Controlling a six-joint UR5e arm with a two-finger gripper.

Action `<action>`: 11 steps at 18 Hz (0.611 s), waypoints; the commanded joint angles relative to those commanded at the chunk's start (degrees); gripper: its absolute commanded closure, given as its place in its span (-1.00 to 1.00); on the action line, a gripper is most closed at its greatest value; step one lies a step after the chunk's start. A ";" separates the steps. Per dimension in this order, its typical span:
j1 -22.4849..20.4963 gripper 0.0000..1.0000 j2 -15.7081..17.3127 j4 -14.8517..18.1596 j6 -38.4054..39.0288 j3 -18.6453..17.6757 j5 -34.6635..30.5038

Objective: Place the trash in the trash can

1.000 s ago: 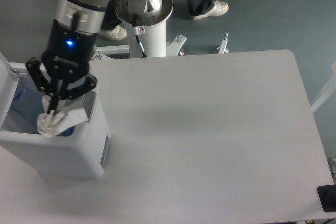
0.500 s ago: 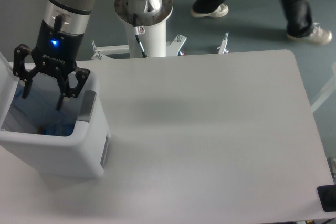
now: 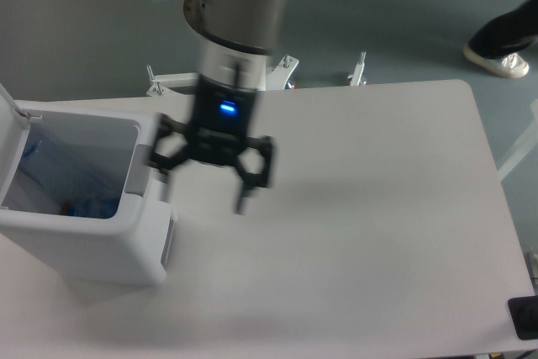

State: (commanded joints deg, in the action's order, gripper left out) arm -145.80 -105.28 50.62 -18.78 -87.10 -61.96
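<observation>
gripper [image 3: 203,193]: blurred, jaws spread, empty | bin [image 3: 84,245]: left of gripper, lid up | trash [image 3: 88,207]: blue bit visible low inside bin | table [image 3: 378,208]: no trash seen

The large boxy white plastic trash can [image 3: 84,245] with rounded corners stands upright at the left edge of my table, its hinged white lid [image 3: 10,128] swung open and leaning back at the far left. A grey panel [image 3: 139,172] lines the upper part of its right-hand side. Down in the bin's open well I see something blue [image 3: 88,207] lying at the bottom near the front wall; I cannot make out its shape from here.
</observation>
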 joint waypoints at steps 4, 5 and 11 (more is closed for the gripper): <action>-5.28 -1.00 -1.50 0.18 -8.36 -1.06 0.00; -6.24 -1.00 -1.68 0.70 -9.77 -1.32 -0.09; -7.83 -1.00 -1.59 0.53 -23.56 -5.71 -15.25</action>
State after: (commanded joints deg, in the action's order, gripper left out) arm -153.63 -106.88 51.15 -42.34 -92.81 -77.21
